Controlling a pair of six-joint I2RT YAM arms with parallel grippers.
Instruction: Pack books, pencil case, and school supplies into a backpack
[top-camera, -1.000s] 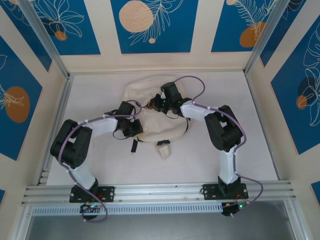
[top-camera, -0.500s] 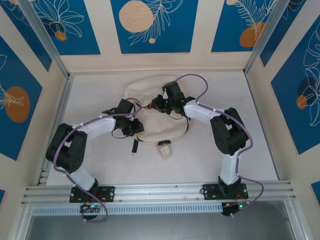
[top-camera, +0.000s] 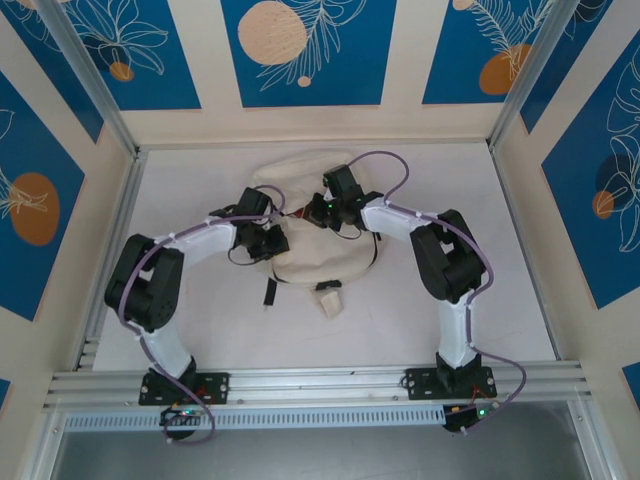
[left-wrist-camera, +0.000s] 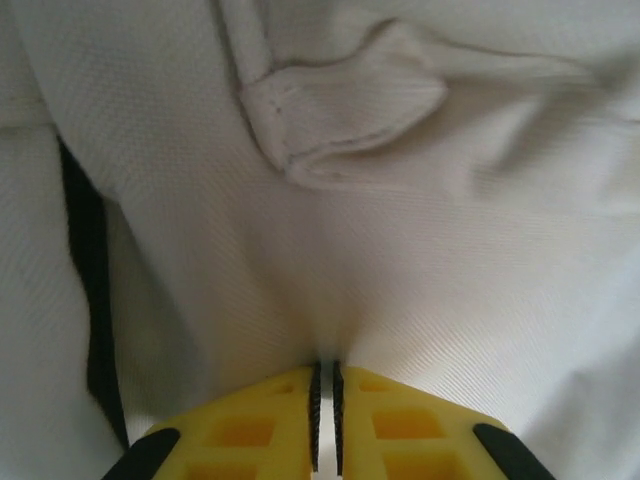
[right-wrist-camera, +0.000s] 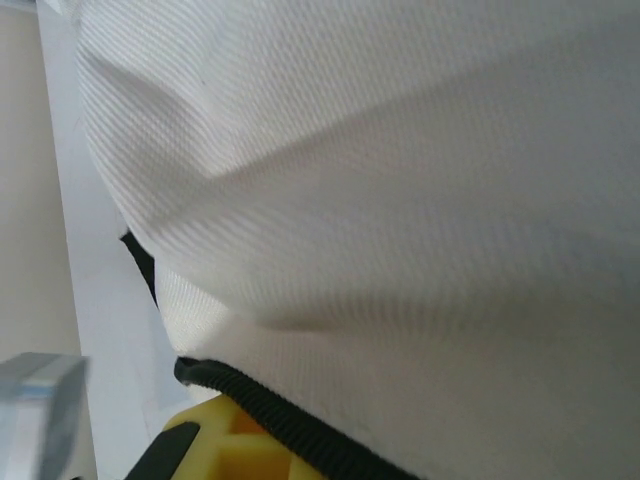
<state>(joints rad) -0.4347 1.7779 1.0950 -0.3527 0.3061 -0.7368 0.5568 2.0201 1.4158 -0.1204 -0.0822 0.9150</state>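
Note:
The cream-white backpack (top-camera: 312, 262) lies flat in the middle of the table. My left gripper (top-camera: 270, 242) rests on its left side. In the left wrist view this gripper (left-wrist-camera: 325, 372) is slightly open, with a thin fold of backpack fabric (left-wrist-camera: 420, 260) between its yellow fingers. My right gripper (top-camera: 314, 210) sits at the backpack's upper middle. In the right wrist view the black zip trim (right-wrist-camera: 285, 425) runs across one yellow finger (right-wrist-camera: 215, 450), and cloth (right-wrist-camera: 400, 200) hides the jaws' tips. The books, pencil case and school supplies are out of view.
A small cream flap (top-camera: 328, 298) and a black strap end (top-camera: 268, 292) lie at the backpack's near edge. White table (top-camera: 480, 250) stretches on both sides. Patterned walls enclose three sides, and a metal rail (top-camera: 320, 385) runs along the front.
My left gripper has shifted a little toward the far side along the backpack's left part. The right arm swung slightly outward and came back to nearly the same place.

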